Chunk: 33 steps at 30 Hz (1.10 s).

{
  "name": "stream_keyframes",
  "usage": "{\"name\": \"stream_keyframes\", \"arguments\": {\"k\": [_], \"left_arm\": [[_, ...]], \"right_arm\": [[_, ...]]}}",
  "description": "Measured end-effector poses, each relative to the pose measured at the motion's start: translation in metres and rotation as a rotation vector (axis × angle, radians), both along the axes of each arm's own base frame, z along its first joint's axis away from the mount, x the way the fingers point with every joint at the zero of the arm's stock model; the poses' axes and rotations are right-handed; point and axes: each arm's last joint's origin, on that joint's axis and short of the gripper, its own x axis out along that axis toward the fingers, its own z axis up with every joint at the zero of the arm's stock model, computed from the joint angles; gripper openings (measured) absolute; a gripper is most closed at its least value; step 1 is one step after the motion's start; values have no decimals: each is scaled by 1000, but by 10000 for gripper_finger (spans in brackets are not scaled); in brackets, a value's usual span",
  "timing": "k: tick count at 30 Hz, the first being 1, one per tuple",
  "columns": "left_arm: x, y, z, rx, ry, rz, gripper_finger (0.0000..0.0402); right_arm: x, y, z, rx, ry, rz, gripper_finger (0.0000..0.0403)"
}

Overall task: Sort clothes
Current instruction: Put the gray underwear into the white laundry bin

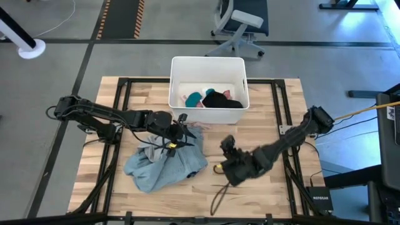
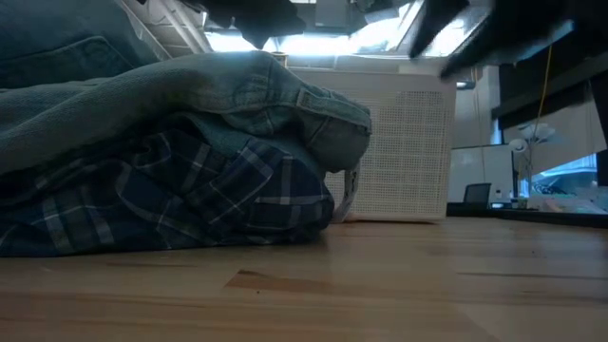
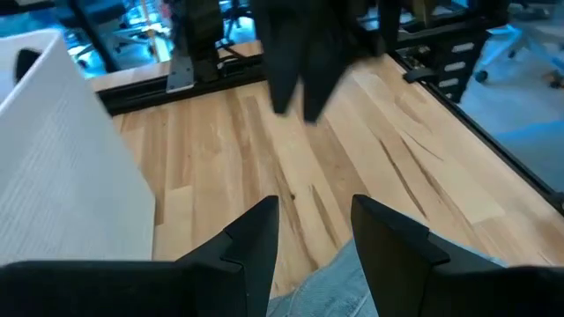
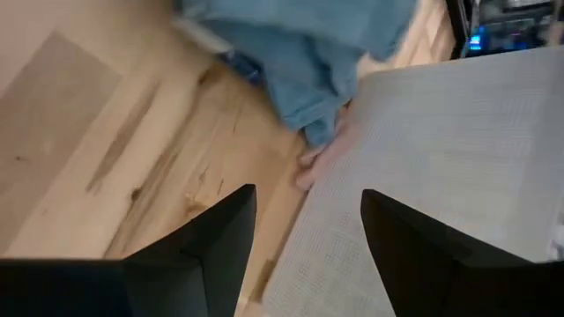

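While the grey-blue shirt (image 1: 164, 164) lies heaped over the plaid shirt (image 2: 171, 204) just in front of the bin (image 1: 208, 65), your left gripper (image 1: 181, 128) hovers at the heap's bin-side edge, fingers parted and empty. Your right gripper (image 1: 227, 145) hangs beside the heap, jaws likewise apart, holding nothing. Small pieces (image 1: 212, 99) sit inside the bin.

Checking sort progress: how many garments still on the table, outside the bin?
3 visible: a grey-blue shirt heaped left of centre, a plaid shirt under it, and a pink piece by the bin. More may be hidden beneath the heap.
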Motion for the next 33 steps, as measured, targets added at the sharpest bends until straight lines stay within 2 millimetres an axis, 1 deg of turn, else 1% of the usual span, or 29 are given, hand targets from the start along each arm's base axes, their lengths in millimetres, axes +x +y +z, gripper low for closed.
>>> {"name": "stream_keyframes", "arguments": {"k": [2, 4, 7, 10, 15, 17, 19, 21, 23, 26, 29, 31, 33], "left_arm": [[0, 1, 0, -20, 3, 30, 139], [0, 1, 1, -29, -5, 46, 139], [2, 2, 5, -22, -56, 47, 139], [4, 3, 9, -6, -98, 49, 139], [4, 7, 10, -34, -106, 72, 139], [4, 9, 8, -56, -85, 91, 139], [3, 13, 6, -69, -24, 119, 139], [0, 16, 7, -68, 84, 177, 139], [-4, 18, 13, -68, 193, 251, 139], [-12, 21, 28, -75, 327, 350, 139], [-21, 21, 44, -137, 411, 429, 139], [-26, 21, 48, -183, 461, 478, 139], [-31, 21, 47, -212, 525, 522, 139]], "right_arm": [[-9, 2, -24, -41, -27, -31, 225], [-18, 1, -41, -68, -53, -79, 225], [-28, 0, -60, -89, -114, -126, 225], [-34, 0, -80, -85, -199, -136, 225], [-45, -5, -113, -10, -306, -162, 225], [-53, -9, -127, 25, -351, -176, 225], [-61, -11, -137, 57, -402, -182, 225], [-67, -11, -145, 93, -439, -177, 225], [-70, -11, -147, 107, -486, -178, 225], [-72, -10, -147, 74, -548, -191, 225], [-71, -11, -145, 38, -595, -210, 225], [-71, -11, -145, 33, -600, -214, 225], [-71, -11, -145, 30, -584, -203, 225]]}}
